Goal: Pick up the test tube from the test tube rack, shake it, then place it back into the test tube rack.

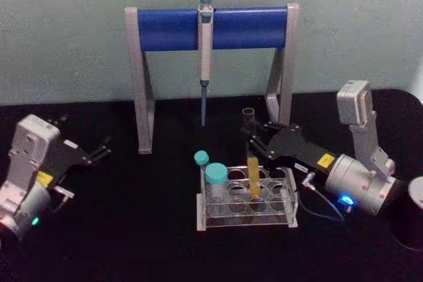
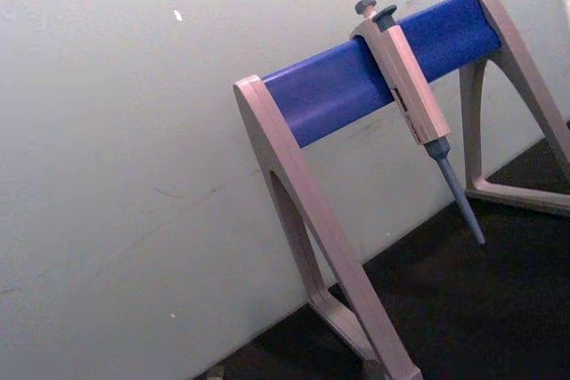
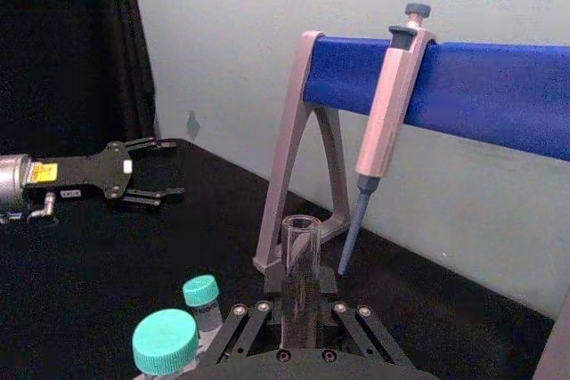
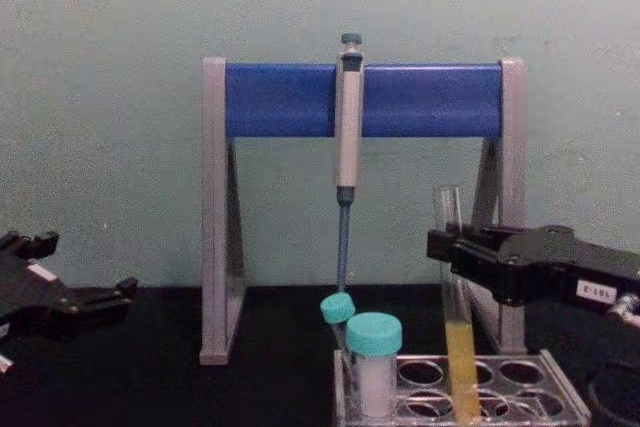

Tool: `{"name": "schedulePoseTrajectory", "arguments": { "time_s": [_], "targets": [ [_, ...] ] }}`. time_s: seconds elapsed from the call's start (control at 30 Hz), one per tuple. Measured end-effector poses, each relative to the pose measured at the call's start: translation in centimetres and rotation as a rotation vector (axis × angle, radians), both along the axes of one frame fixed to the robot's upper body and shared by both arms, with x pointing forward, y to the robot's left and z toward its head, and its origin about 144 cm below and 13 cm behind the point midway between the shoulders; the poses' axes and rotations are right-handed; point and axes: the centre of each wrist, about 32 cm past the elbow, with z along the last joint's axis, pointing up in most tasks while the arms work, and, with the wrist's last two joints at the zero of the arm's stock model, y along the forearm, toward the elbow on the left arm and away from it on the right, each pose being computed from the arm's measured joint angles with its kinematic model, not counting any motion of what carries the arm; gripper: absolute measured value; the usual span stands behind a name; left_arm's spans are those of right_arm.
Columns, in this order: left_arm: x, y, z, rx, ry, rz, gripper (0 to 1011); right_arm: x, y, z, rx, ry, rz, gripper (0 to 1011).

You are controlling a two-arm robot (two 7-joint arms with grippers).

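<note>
The test tube [image 1: 252, 163] stands upright in the clear test tube rack [image 1: 246, 223], with yellow liquid in its lower part. My right gripper [image 1: 254, 134] reaches in from the right and is shut on the test tube's clear upper part, well above the rack. In the chest view the test tube [image 4: 456, 347] rises from the test tube rack [image 4: 565, 399], and the right gripper [image 4: 450, 247] holds it just below its open mouth. In the right wrist view the test tube [image 3: 300, 273] sits between the fingers. My left gripper [image 1: 100, 149] rests open at the far left.
Two teal-capped vials [image 1: 216, 175] [image 1: 201, 158] stand at the rack's left end. Behind it is the grey-and-blue pipette stand [image 1: 211, 28] with a hanging pipette [image 1: 205, 51]. A dark round part of my right arm sits at the right edge.
</note>
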Motion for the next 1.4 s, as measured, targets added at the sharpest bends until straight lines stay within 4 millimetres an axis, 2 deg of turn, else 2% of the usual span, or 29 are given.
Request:
{"name": "schedulePoseTrajectory", "arguments": {
  "time_s": [1.4],
  "targets": [
    [0.00, 0.00, 0.00, 0.000, 0.000, 0.000, 1001, -0.02, 0.00, -0.29, -0.021, 0.026, -0.005, 229]
  ]
}}
